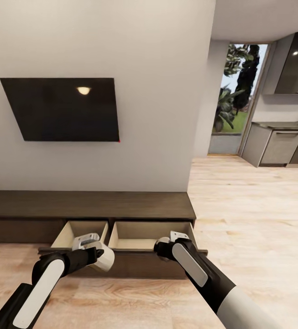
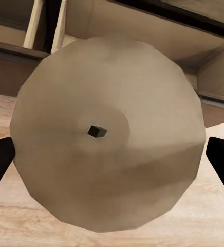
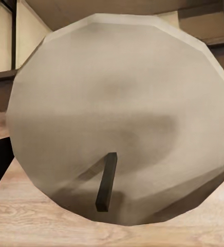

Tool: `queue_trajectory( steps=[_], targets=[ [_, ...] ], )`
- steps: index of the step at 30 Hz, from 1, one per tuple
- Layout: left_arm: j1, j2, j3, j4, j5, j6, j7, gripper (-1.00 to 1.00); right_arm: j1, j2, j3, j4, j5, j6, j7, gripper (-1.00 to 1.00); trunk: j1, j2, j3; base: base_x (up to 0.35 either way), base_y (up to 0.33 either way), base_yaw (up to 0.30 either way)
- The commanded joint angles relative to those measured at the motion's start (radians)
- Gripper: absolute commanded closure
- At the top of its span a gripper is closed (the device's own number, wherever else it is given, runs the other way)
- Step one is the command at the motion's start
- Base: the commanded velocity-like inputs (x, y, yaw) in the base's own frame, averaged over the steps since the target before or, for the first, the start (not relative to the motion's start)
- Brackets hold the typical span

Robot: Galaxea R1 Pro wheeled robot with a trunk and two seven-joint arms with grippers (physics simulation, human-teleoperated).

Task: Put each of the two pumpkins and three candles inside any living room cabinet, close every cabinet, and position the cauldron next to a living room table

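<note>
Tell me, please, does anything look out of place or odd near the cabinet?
Nothing looks damaged or spilled. The cabinet has two drawers pulled out, which the task wants shut in the end. Each gripper holds a candle: left, right.

Wall-mounted television (image 1: 61, 109), kitchen dishwasher (image 1: 281, 146)

Fingers (image 2: 0, 159) mostly hidden behind each held candle (image 2: 107, 134); cabinet (image 1: 89, 204) cropped leftward.
</note>
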Motion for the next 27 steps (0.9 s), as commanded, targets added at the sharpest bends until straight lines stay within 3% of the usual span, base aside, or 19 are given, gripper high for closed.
queue_trajectory(
  steps=[1,27],
  targets=[
    [-0.001,0.001,-0.002,-0.001,0.010,0.000,0.011,1.00,-0.001,0.000,0.001,-0.001,-0.007,0.000,-0.011,1.00,0.000,-0.001,-0.001,0.253,0.000,0.000],
    [-0.001,0.001,-0.002,0.000,0.010,0.002,0.011,1.00,-0.001,0.001,0.002,0.028,-0.007,-0.001,-0.012,1.00,0.000,-0.001,-0.001,0.260,-0.003,0.000]
  ],
)
